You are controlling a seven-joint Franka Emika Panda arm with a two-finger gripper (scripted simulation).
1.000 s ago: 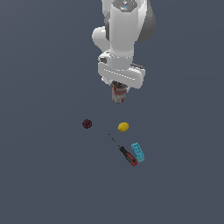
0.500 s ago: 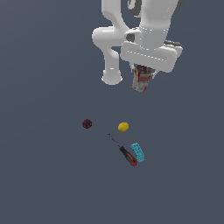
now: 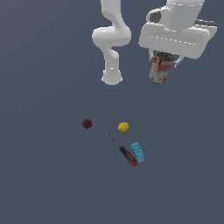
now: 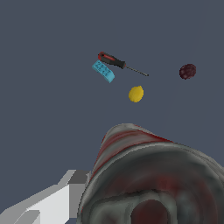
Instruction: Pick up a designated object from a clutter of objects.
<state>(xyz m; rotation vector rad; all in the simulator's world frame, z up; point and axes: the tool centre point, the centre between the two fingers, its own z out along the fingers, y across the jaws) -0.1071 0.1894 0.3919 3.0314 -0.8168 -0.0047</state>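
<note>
The red-and-white can (image 3: 161, 68) hangs high above the surface at the exterior view's upper right, held under the white hand with my gripper (image 3: 164, 59) shut on it. In the wrist view the can (image 4: 153, 179) fills the foreground, and one white finger (image 4: 48, 202) shows beside it. Far below lies the rest of the clutter: a dark red berry ball (image 3: 87, 124), a yellow lemon (image 3: 123, 127), a red-black-handled screwdriver (image 3: 127, 155) and a cyan toy brick (image 3: 138, 152).
The arm's white base (image 3: 112, 78) stands on the grey surface behind the items. The wrist view shows the lemon (image 4: 136, 94), berry ball (image 4: 187, 71), screwdriver (image 4: 114, 61) and brick (image 4: 103, 71) small and distant.
The gripper has risen and swung toward the exterior view's right with the can in it. The items on the surface have not moved.
</note>
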